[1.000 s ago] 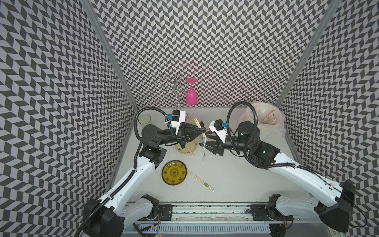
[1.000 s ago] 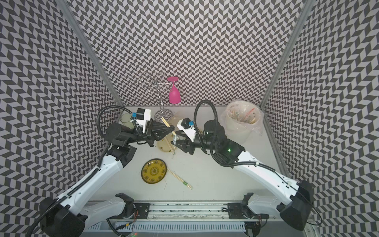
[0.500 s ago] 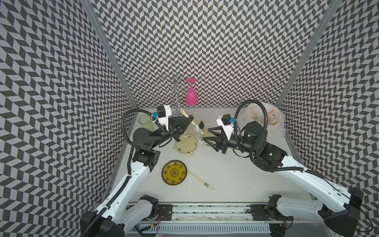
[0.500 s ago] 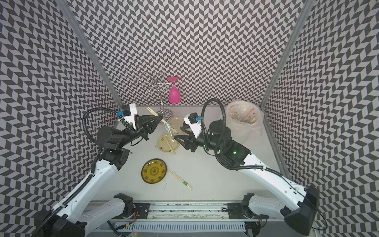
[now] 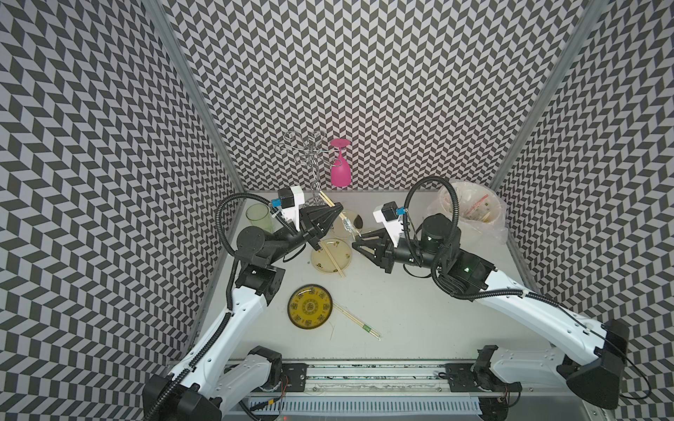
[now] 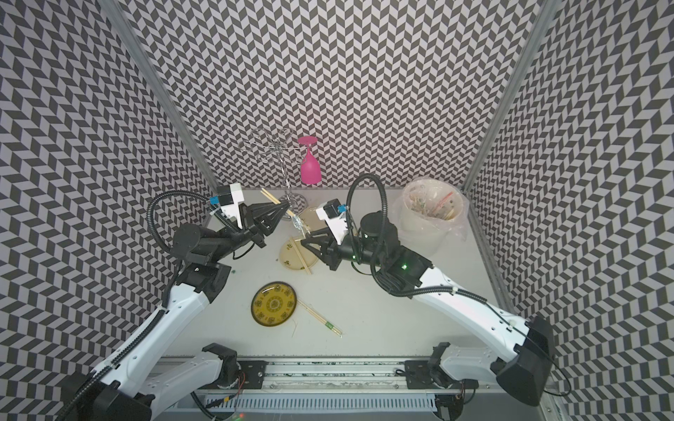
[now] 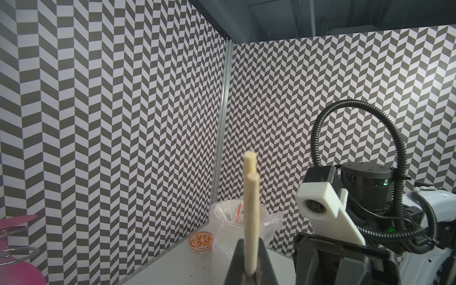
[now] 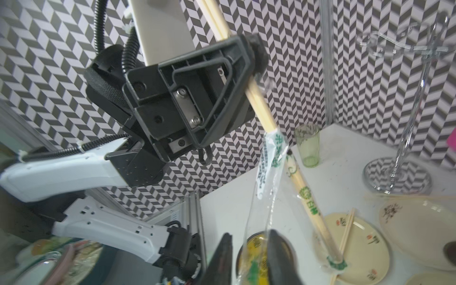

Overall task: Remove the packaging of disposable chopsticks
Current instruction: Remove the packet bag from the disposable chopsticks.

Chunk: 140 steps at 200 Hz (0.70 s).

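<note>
Gripped tight in the left pincer (image 5: 338, 210) by the bare upper wood, tilted above the surface (image 5: 401, 310): one pair of disposable chopsticks (image 7: 250, 209). Sheathing the lower half, with a loose strip drooping free: the packaging (image 8: 267, 170). Set round that strip, the right pincer (image 8: 250, 246), jaws narrow yet with a gap showing; cannot tell whether pinching. Likely featherlight, slick and crumple-prone, so nip the strip flat near its end, clear of the stiff, snappable wood

Both arms (image 5: 240, 317) are showing white shells, black joints. Ribbed black cables (image 7: 357, 103) are looping; a green light (image 5: 466, 269) is glowing centre-right.
</note>
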Each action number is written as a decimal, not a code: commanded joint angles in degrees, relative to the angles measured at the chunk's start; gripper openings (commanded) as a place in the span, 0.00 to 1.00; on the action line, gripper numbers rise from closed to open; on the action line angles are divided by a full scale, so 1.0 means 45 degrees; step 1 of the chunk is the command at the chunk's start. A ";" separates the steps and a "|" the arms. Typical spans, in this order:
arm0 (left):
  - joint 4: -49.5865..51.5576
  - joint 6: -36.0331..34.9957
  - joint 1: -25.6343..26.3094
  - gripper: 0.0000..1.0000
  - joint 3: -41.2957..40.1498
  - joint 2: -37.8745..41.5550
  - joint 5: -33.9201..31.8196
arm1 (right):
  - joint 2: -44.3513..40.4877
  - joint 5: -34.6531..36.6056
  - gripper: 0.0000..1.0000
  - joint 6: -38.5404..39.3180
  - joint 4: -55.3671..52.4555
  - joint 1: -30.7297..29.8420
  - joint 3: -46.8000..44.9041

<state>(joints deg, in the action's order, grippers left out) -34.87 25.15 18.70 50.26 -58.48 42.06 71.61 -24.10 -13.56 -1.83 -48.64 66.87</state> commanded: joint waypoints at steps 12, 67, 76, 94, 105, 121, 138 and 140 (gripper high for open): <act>-0.0018 -0.0081 -0.0015 0.00 -0.0135 0.0255 -0.0148 | -0.0012 0.0559 0.00 -0.0192 0.0621 -0.0069 0.0394; 0.0640 -0.0509 -0.0341 0.00 0.0146 0.0592 -0.0405 | -0.0527 0.3116 0.00 -0.0512 -0.0880 0.0282 -0.0133; 0.0795 -0.0510 -0.0410 0.00 0.0188 0.0646 -0.0506 | -0.0681 0.3299 0.00 -0.0696 -0.1036 0.0516 -0.0411; 0.1048 -0.0957 -0.0481 0.00 0.0290 0.0691 -0.0556 | -0.0984 0.2959 0.00 -0.1090 -0.1300 0.1295 -0.1017; 0.1066 -0.0963 -0.0503 0.00 0.0296 0.0676 -0.0557 | -0.1170 0.2762 0.00 -0.1201 -0.1357 0.1735 -0.1405; 0.1060 -0.0979 -0.0503 0.00 0.0306 0.0689 -0.0539 | -0.1408 0.2796 0.00 -0.1198 -0.1579 0.2185 -0.1709; 0.1069 -0.0967 -0.0508 0.00 0.0296 0.0666 -0.0539 | -0.1634 0.2884 0.00 -0.1091 -0.1820 0.2556 -0.1736; 0.1060 -0.0961 -0.0504 0.00 0.0296 0.0670 -0.0539 | -0.1675 0.2891 0.00 -0.1074 -0.1845 0.2584 -0.1711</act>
<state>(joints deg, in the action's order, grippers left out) -30.28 21.89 17.21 50.26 -56.34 41.12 66.76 -13.17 -17.67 -8.54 -39.40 59.46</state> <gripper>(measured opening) 0.077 0.048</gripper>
